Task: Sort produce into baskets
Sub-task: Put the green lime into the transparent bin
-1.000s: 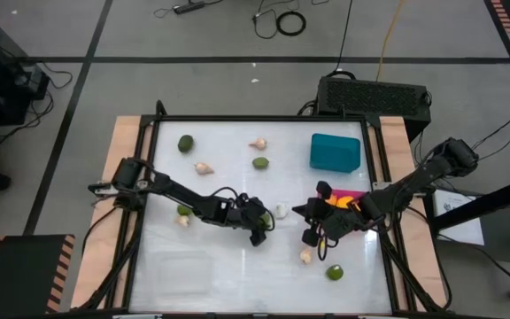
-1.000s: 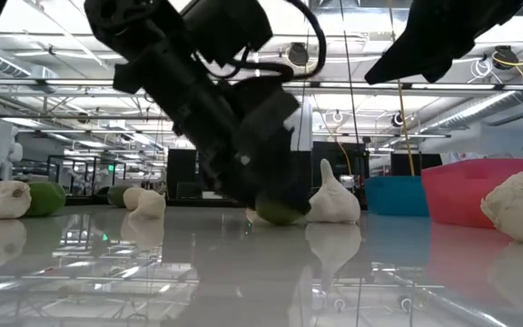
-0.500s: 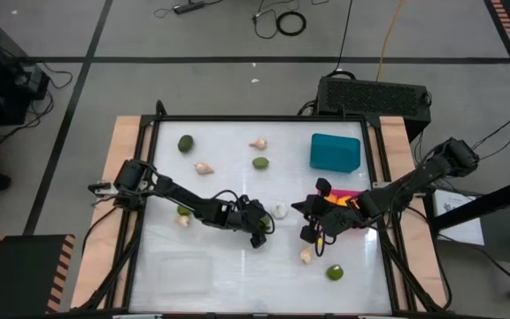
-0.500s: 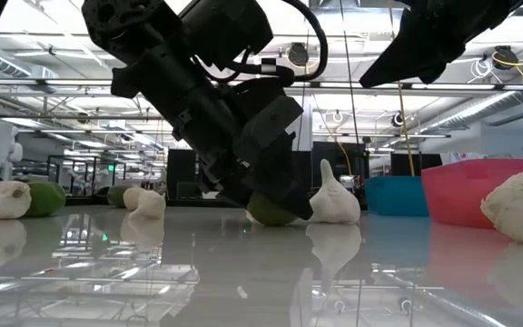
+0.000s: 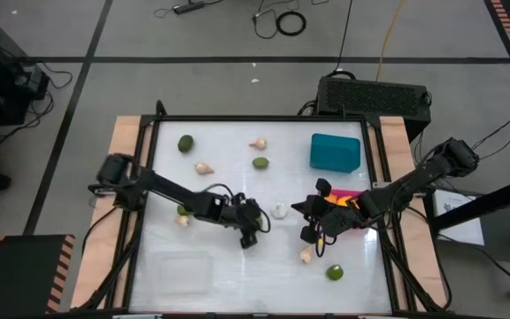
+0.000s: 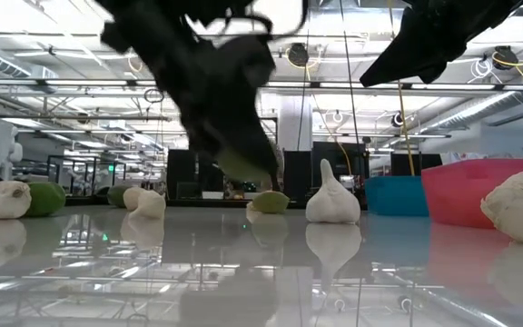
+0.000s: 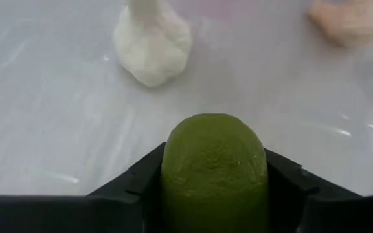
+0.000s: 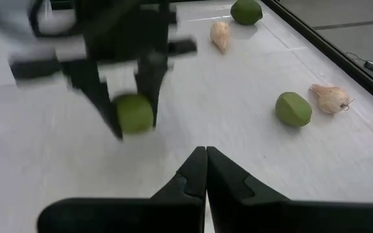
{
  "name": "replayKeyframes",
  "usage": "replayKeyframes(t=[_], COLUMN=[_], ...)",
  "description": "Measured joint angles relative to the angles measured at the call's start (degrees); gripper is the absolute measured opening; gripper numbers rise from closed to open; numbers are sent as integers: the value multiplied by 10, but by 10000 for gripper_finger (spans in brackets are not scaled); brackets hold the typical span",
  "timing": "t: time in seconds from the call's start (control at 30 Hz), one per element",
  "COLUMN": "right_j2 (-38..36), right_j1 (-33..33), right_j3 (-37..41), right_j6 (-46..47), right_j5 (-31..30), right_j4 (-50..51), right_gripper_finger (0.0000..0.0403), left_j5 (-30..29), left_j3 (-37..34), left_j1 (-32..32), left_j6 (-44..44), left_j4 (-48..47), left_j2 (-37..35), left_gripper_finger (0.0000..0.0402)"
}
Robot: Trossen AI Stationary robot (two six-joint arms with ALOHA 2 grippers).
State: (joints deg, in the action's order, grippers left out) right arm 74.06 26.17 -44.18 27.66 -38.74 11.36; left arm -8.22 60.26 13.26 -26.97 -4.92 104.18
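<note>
No legible writing; lime (image 7: 214, 169) in left end effector (image 7: 214, 194)

Motion-blurred left gripper (image 6: 243, 163), low view

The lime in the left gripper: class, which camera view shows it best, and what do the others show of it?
The left wrist view: the lime fills the lower centre of the frame, clamped between the left gripper's fingers. The right wrist view shows it smaller and blurred, the low view only a green sliver under the arm, and the high view hides it.
</note>
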Motion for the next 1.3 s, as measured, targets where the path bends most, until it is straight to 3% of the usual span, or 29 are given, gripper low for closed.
replayKeyframes(t=[0.07,0.23,0.37,0.47,0.57,0.8,1.03,1.3], right_j2=[0,0,0,0,0,0,0,0], right_j1=[0,0,0,0,0,0,-4,-10], right_j3=[0,0,0,0,0,0,0,0], right_j6=[0,2,1,0,-1,-5,-4,1], right_j5=[0,0,0,-2,-3,-3,-3,-2], right_j4=[0,-1,0,0,0,0,-1,-2], right_gripper_finger=[0,0,0,0,0,0,0,0], left_j5=[34,183,240,241,208,163,126,112], left_j3=[0,1,1,1,1,-12,-17,-17], left_j1=[4,41,105,163,213,295,307,306], left_j6=[-2,-57,-114,-195,-246,-249,-252,-253], left_j4=[-51,-198,-354,-424,-421,-386,-375,-376], left_j2=[-40,-150,-217,-255,-272,-255,-227,-216], left_gripper_finger=[189,190,190,190,191,191,195,241])
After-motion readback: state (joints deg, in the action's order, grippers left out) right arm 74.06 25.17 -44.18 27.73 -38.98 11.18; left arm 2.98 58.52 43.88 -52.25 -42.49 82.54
